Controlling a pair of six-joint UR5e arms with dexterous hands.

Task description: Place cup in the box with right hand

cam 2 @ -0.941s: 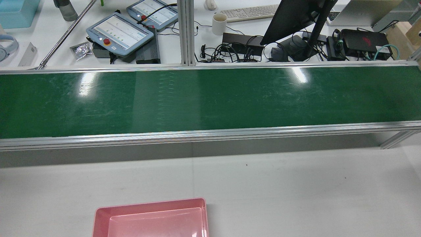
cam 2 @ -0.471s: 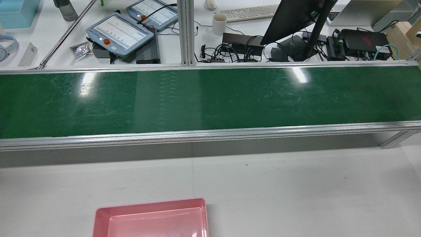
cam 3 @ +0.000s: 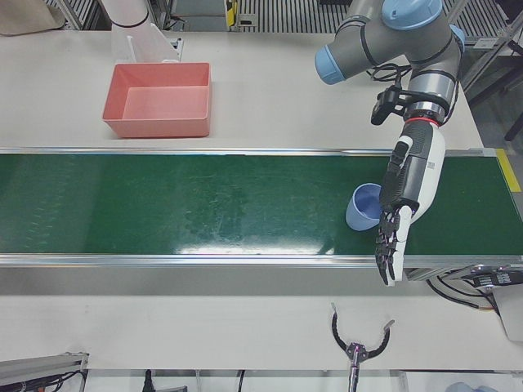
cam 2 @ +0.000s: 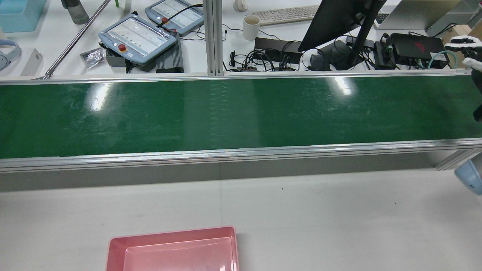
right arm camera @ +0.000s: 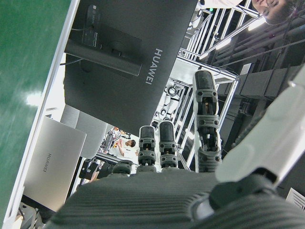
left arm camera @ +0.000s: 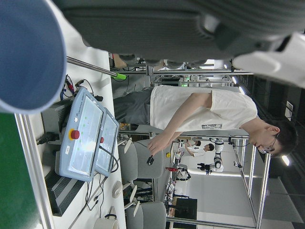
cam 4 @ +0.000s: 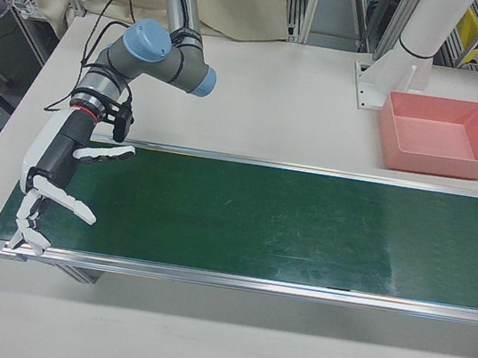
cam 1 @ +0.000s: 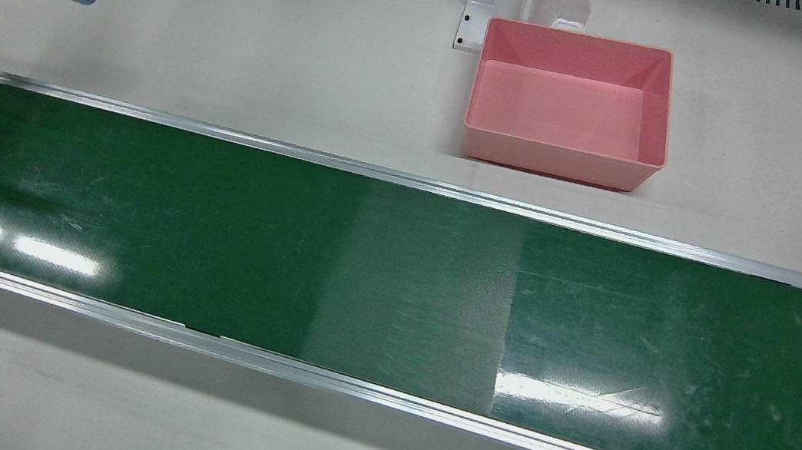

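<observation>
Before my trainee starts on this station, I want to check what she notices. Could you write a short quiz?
1. True or false: the cup is in the box.
2. What does the right hand hold? A) the cup B) nothing C) the box
3. Fill in: the cup stands on the green ____.
Key: 1 false; 2 B; 3 belt.

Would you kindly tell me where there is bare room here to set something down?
The green belt is bare along its middle, and so are the pink box and the white table between them. It is crowded at the belt's ends: the left hand beside the cup, the right hand at the other.
</observation>
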